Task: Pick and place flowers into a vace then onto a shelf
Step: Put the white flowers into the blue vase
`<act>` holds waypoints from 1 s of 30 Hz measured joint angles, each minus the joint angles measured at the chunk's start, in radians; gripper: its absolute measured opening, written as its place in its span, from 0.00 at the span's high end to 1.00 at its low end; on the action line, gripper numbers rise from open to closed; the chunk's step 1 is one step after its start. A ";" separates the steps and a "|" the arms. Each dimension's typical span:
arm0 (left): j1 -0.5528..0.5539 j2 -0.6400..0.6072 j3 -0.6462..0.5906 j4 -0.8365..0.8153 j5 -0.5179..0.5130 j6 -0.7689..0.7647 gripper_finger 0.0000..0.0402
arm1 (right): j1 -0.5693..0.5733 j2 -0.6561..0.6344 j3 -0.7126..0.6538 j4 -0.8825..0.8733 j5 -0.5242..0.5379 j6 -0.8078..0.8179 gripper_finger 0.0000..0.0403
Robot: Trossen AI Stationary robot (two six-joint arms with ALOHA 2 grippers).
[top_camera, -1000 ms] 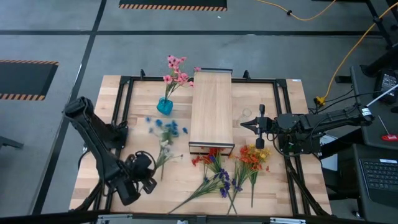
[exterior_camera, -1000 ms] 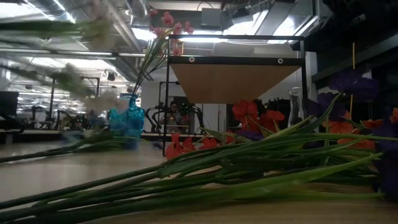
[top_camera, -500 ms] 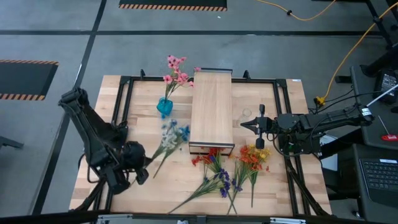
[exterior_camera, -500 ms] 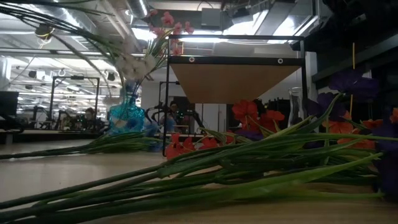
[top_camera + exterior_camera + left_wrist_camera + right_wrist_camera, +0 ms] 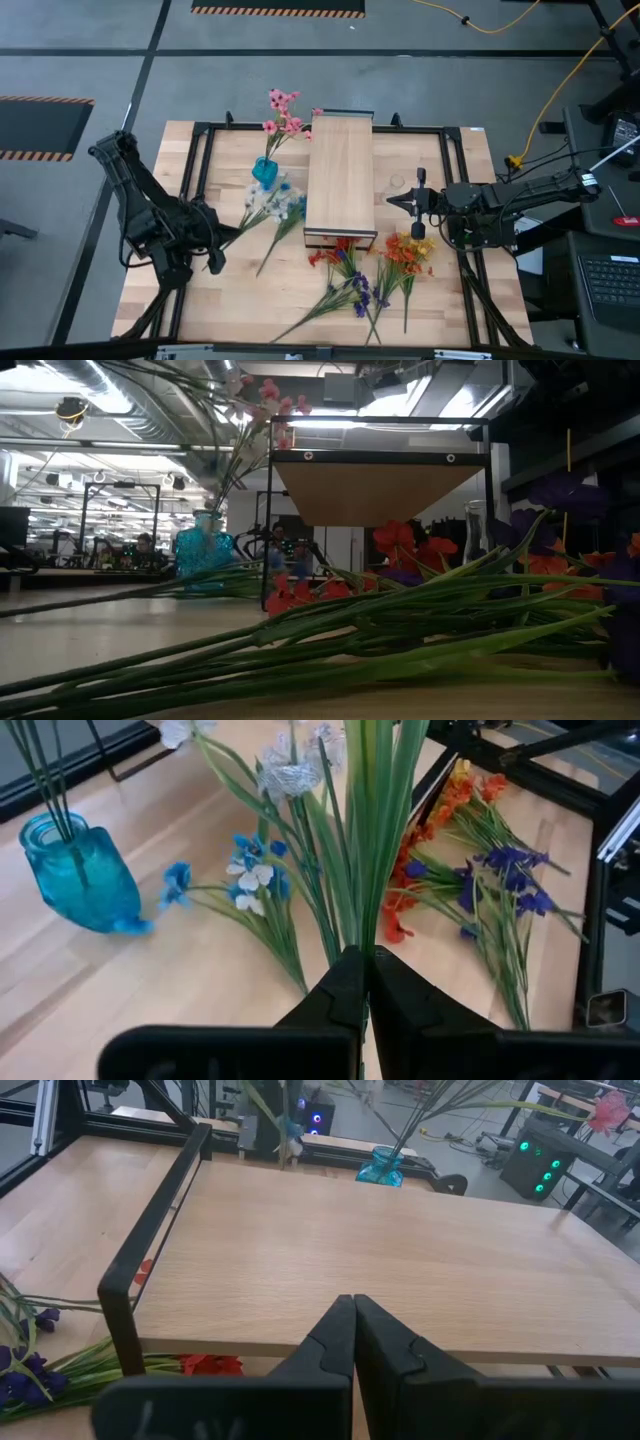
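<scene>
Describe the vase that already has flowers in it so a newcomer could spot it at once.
Find the shelf, the light-wood plank on a black frame in the middle of the table. Just off its left side, toward the far end, stands the vase, holding pink flowers. It is the only bright turquoise glass thing on the table.

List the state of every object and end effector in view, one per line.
Left end effector: shut on white sprig.
White sprig: held, blooms near vase.
Blue vase: upright, holding pink flowers.
Blue sprig: lying on table.
Shelf: top bare.
Right end effector: shut, empty.
</scene>
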 joint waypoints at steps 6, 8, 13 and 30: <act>0.000 -0.012 0.000 0.003 0.035 0.009 0.99 | 0.000 0.000 0.000 0.000 0.000 0.000 0.98; 0.000 -0.014 0.000 0.001 0.069 -0.042 0.99 | 0.000 0.000 0.000 -0.001 0.000 -0.001 0.98; 0.012 0.026 0.000 -0.049 0.232 -0.193 0.99 | 0.000 0.000 0.000 -0.009 0.000 0.000 0.98; -0.072 0.040 0.000 -0.088 0.325 -0.359 0.99 | 0.000 0.000 0.000 -0.008 0.000 0.001 0.98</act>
